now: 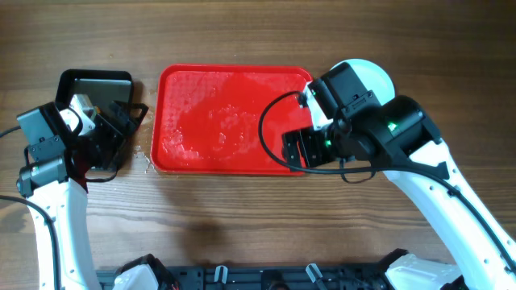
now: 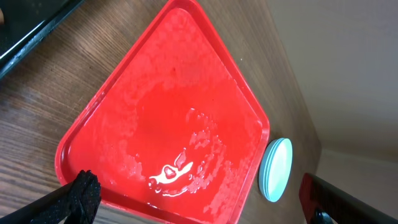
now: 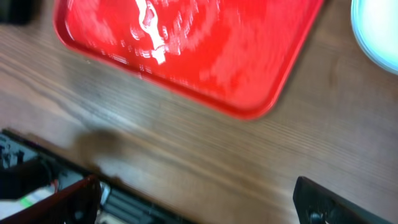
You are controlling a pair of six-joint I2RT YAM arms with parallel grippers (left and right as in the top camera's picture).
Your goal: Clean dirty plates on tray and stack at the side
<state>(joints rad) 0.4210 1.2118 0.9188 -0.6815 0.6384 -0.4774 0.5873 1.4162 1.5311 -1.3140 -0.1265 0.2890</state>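
**Operator:** What is nearest to me?

**Observer:** The bare wooden table [image 1: 242,217], at 6 o'clock from the tray [image 1: 226,113]. Above it, in the right wrist view, you see your right gripper [image 3: 196,186]. Its fingers are spread wide and only wood shows between them. From overhead, this gripper hangs at about 4 o'clock of the tray, over its right near rim.

**Operator:** And my left one?

**Observer:** Your left gripper [image 2: 198,182] is also spread wide and it pinches nothing. It is at 9 o'clock from the tray, over the black tray [image 1: 101,80]. It does not touch that one.

**Operator:** How does the red tray look?

**Observer:** It lies flat in the middle of the table. Its floor is wet, with drops and a shiny film of water.

**Operator:** Where are the plates [image 1: 377,74]?

**Observer:** You find them farthest away, at 2 o'clock from the tray, on the table just beside its far right corner. They lie in one stack, pale blue-white. Your right arm covers part of the stack from above. If the stack touches the rim, I cannot tell.
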